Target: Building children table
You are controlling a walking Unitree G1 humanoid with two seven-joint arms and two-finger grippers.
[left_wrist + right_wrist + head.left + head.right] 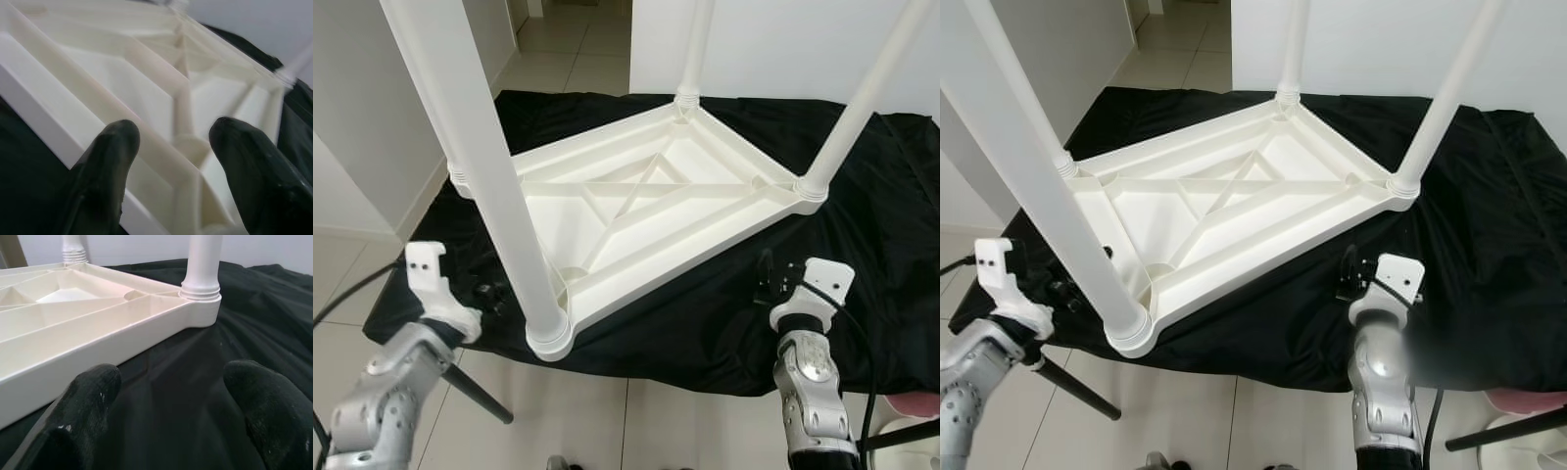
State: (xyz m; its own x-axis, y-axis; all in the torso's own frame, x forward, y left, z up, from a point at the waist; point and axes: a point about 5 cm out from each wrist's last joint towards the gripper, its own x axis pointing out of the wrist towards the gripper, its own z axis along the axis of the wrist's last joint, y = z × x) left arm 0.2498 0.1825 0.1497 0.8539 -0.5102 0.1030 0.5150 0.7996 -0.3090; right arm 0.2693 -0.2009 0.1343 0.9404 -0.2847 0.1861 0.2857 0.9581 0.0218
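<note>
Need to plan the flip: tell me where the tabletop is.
The white tabletop lies upside down on the black cloth, legs up, centred ahead, between the left claw and right claw.

- A black cloth (862,225) covers a low surface and hangs rumpled over its near edge.
- Pale floor tiles (578,54) run from the near side away to the far left.
- White walls (783,49) stand behind, on the far right.
- A pink object (1528,399) sits on the floor, near right.
</note>
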